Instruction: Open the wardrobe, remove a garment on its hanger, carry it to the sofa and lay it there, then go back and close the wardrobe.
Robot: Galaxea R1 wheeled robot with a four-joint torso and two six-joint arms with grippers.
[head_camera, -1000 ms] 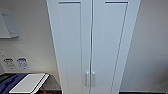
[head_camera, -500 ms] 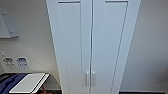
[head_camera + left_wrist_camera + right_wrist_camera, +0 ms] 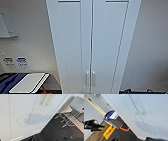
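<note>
Head view, going left to right: off to the left of both my jaws sits a bin (image 3: 30, 82) with a white lid and something blue on it, low against the wall. Dead ahead of the jaws is the wardrobe (image 3: 92, 45), doors shut flat. The left handle (image 3: 87, 78) and right handle (image 3: 93, 78) hang just beside each other, either side of the centre seam. Off to the right side, the left wrist view catches a white chair (image 3: 77, 102) with wire legs on the dark floor (image 3: 52, 130).

Jaws: honestly can't tell how wide either my left gripper or my right gripper stands. As far as I can make out, neither has hold of anything. Nothing's opened yet, so my guess is the garment is behind those doors.

What could go wrong:
- The handles are so close together that a sloppy reach could hook both, or slip into the seam.
- They're thin and smooth, so a pull off-axis might just slide off.
- A door swinging out could hit my arm, since I'm parked close.
- The chair may crowd me.

Count: 1 wardrobe, 2 doors, 2 handles, 1 bin, 1 chair that I'm sure of.
</note>
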